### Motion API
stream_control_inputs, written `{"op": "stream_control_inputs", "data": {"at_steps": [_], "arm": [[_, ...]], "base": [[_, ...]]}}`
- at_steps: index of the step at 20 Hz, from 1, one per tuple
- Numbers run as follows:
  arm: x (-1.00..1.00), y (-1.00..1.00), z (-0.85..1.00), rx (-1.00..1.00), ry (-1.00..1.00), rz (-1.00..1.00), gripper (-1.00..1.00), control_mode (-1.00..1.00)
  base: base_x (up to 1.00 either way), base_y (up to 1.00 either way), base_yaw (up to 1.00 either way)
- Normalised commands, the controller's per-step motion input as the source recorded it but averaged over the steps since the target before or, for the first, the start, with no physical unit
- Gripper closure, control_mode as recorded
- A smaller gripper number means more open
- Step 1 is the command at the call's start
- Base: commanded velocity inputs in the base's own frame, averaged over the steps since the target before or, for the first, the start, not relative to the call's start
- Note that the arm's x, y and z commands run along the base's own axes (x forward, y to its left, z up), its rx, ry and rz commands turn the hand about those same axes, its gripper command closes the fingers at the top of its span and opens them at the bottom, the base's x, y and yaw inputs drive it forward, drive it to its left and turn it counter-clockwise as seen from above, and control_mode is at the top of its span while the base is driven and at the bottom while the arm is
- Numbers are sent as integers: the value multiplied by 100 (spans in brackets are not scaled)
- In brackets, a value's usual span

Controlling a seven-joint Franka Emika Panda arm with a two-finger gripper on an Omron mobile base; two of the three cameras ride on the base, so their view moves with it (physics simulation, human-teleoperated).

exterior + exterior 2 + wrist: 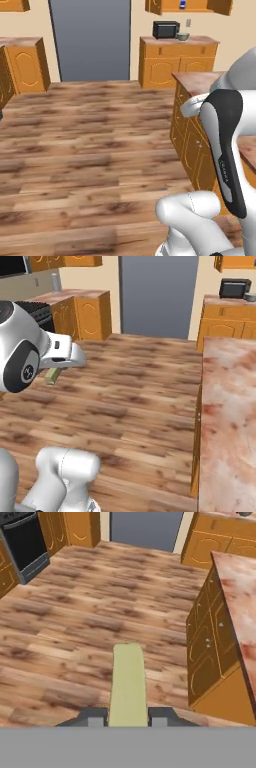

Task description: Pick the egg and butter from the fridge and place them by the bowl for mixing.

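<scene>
Above the wood floor: my gripper (128,716) hangs in mid-room, well clear of the counters.
Claw: narrow, clamped on the butter (128,684), one dark tip on each side of it.
Butter: long olive-yellow block sticking out forward between the tips in the hand view; in the right base view I see a small olive piece (52,375) poking out under the white hand, which I take to be the same block, though it is small there.
Counter: marbled reddish top (230,421) to my right, on orange cabinets (210,647); the butter is well apart from it.
Bowl: I make out a pale rounded bowl (183,36) on the far counter, just beside the microwave (166,30); too small to say more.
Grey panel: tall flat blue-grey face (91,40) on the far wall, between cabinet runs.
Stove: dark oven front (25,547) at the far left of the hand view.
Arm: white links with a dark joint (225,150) rising at lower right of the left base view.
</scene>
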Motion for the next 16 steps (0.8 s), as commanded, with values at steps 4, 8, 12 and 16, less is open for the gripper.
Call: {"op": "stream_control_inputs", "data": {"at_steps": [4,8,12,16], "arm": [[0,0,0,0,0,0,100,100],[0,0,0,0,0,0,100,100],[0,0,0,0,0,0,100,100],[0,0,0,0,0,0,100,100]], "base": [[100,-43,0],[100,-35,0],[100,-31,-3],[100,-19,-9]]}}
